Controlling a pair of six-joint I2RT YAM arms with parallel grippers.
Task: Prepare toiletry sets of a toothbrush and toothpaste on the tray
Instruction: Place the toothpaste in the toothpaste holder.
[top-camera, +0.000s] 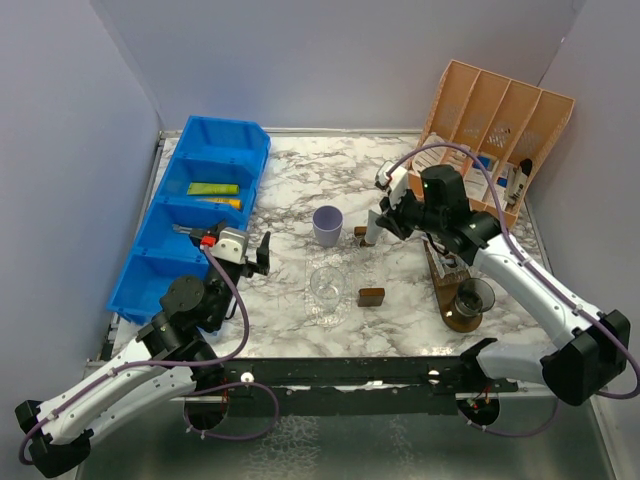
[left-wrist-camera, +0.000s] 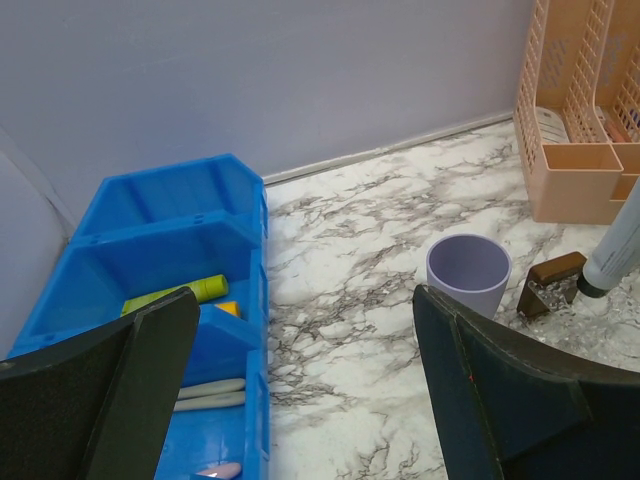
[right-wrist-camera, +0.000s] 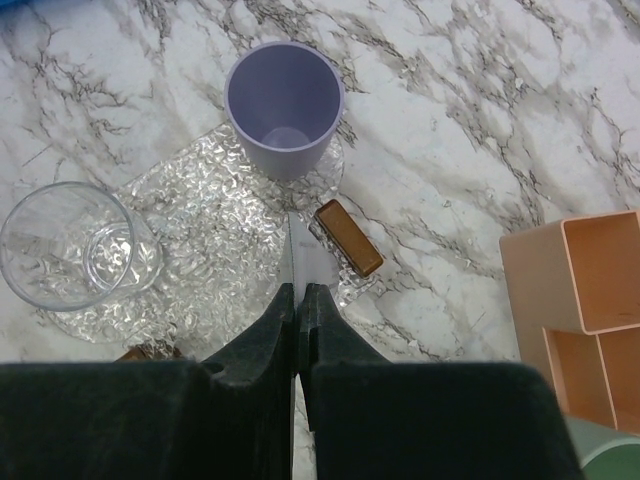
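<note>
Basically, the move turns on one relation: the lilac cup (right-wrist-camera: 284, 110) lies just beyond the right tool (right-wrist-camera: 297, 298), on the side toward the desk's left edge. The toothpaste tube in that tool hangs near upright, slightly tilted, w/ its grey end low beside a small brown block (right-wrist-camera: 348, 238) at the tray's rim. That end sits below the cup's mouth, so I'd judge a lift and a short shift leftward are needed before it can drop in. The right tool is clamped shut on the flat end of the toothpaste tube; the right arm is clearly the nearer one. The left tool (left-wrist-camera: 305, 300) gapes wide w/ nothing in it, hovering beside the blue bin (left-wrist-camera: 165, 245) along the left edge, well apart from the cup.

Cup: matte lilac plastic, slightly tapered, upright, empty; it stands approx mid-desk on the clear tray (right-wrist-camera: 210, 230), a crinkled glassy sheet. The clear cup (right-wrist-camera: 65, 245) shares the tray, toward the near edge; thin-walled, see-through, also empty. Toothpaste tube: flat at the gripped end, round at the cap, pale grey-white body, smooth; prob. slippery in a hard pinch. A green tube (left-wrist-camera: 175, 293) lies in the bin; the desk top is glossy marble-print.
</note>
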